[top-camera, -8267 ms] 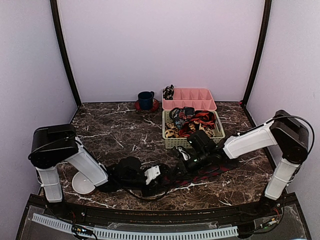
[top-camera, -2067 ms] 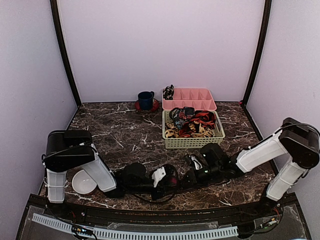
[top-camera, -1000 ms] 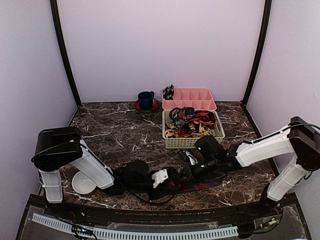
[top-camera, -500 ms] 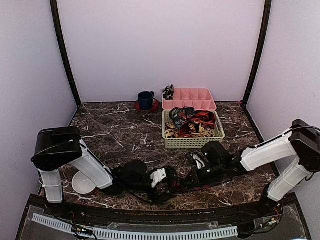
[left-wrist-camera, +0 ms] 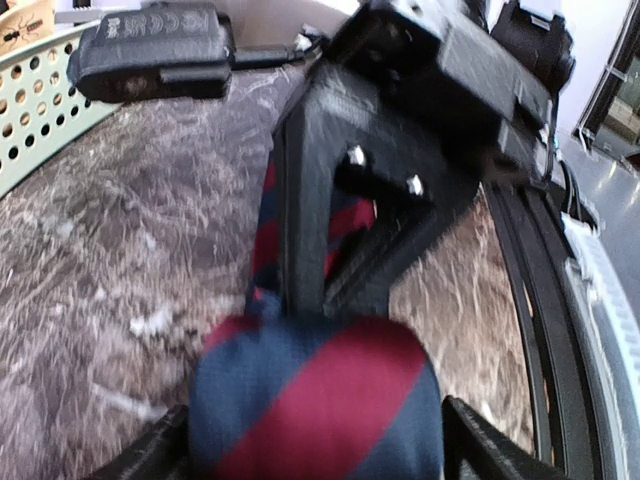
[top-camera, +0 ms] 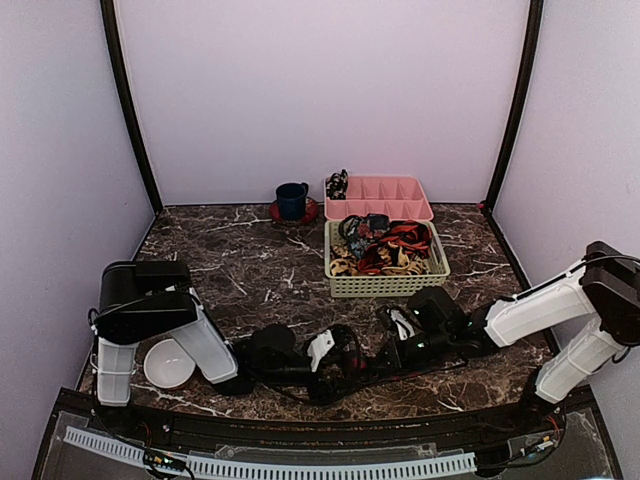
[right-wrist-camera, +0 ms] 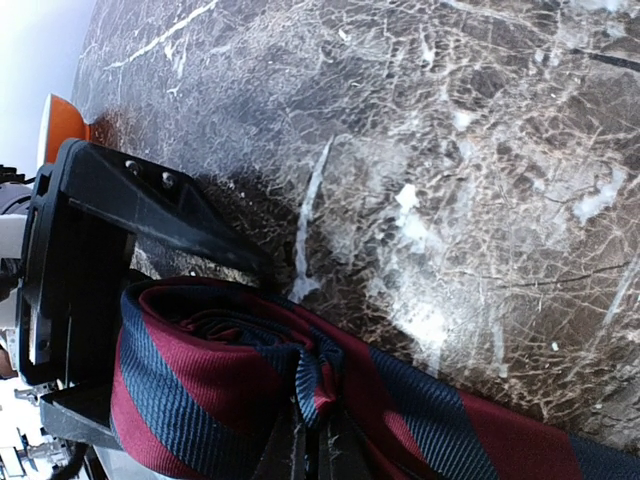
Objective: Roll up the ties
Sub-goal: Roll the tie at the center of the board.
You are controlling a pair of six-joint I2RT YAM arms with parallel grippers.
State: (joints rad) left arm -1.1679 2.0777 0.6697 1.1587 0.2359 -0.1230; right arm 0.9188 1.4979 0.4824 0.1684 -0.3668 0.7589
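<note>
A dark blue tie with red diagonal stripes (right-wrist-camera: 220, 390) lies at the table's front, one end wound into a fat roll (left-wrist-camera: 315, 410). My left gripper (left-wrist-camera: 320, 455) is open, one finger on each side of the roll. My right gripper (right-wrist-camera: 320, 455) is shut on a fold of the tie at the roll's centre, and its black fingers (left-wrist-camera: 305, 240) reach down into the roll from the far side. From above, both grippers meet at the front middle, left gripper (top-camera: 340, 358) and right gripper (top-camera: 385, 356). More ties (top-camera: 385, 245) are piled in the green basket.
The green basket (top-camera: 385, 286) stands just behind the right gripper. A pink divided tray (top-camera: 400, 211) behind it holds a coiled tie (top-camera: 337, 184). A blue mug (top-camera: 292, 200) on a red saucer is at the back. A white bowl (top-camera: 166, 365) sits by the left arm.
My left gripper's jaws have opened wide around the roll. The right gripper has come down and nearer to the front edge, still pinching the tie.
</note>
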